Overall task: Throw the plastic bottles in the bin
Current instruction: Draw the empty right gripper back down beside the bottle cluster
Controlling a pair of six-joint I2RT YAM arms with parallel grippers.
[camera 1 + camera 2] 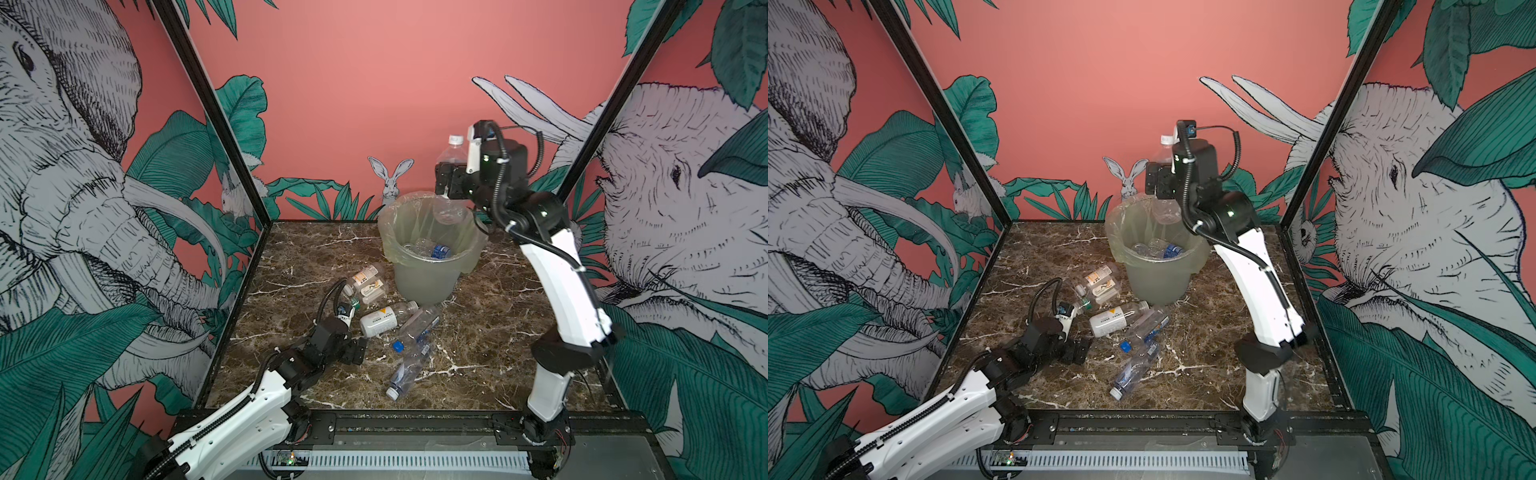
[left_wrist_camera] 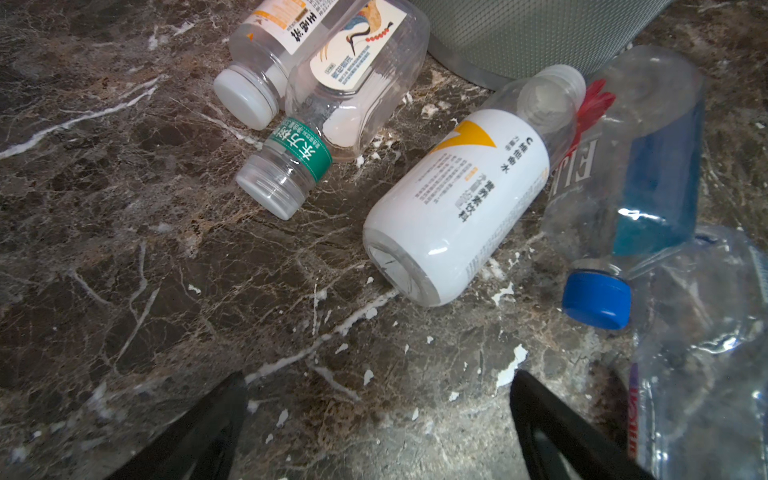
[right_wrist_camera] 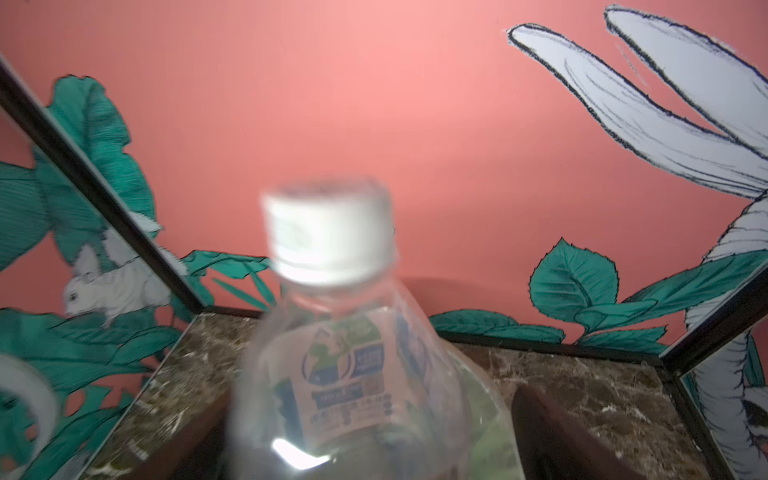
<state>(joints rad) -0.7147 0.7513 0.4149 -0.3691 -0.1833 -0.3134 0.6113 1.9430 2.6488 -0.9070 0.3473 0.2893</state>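
Both hands gape: right hand (image 1: 442, 179) over the bin (image 1: 428, 279), bottle (image 1: 449, 156) upright between its jaws; left hand (image 1: 358, 350) low.

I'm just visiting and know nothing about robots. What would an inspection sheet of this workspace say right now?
Surface: dark veined marble table.
Job's things: grey-green bin holds bottles; several loose bottles lie in front of it.
Clutter: nothing seen.
Grippers: left gripper open, low over the table; right gripper open above the bin, an upright white-capped bottle blurred between its jaws.
Cables: black cable loops at each wrist.
Surroundings: pink walls with elephant, rabbit, leaf prints.
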